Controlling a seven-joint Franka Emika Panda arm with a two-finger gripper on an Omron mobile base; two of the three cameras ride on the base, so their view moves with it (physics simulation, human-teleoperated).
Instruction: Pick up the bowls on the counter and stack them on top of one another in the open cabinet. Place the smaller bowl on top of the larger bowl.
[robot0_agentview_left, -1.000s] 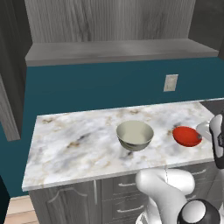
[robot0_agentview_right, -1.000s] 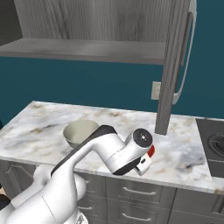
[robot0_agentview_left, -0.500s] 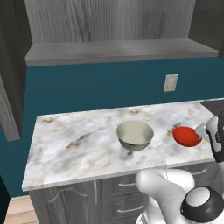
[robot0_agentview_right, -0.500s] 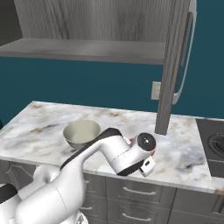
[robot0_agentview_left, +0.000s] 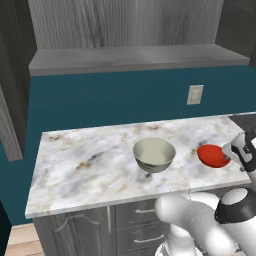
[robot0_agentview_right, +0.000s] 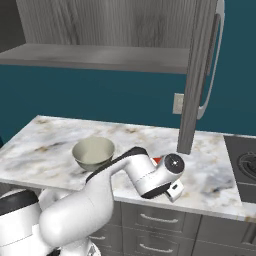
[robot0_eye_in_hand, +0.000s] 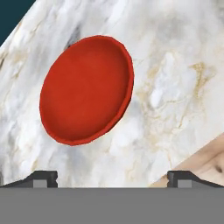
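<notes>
Lowered arm holds end effector wide beside red bowl.

Glossy white rounded arm with dark grey-black bands at the joints, a round dark cap with a small silver center on the wrist, plus two little dark blocky fingertips.
</notes>
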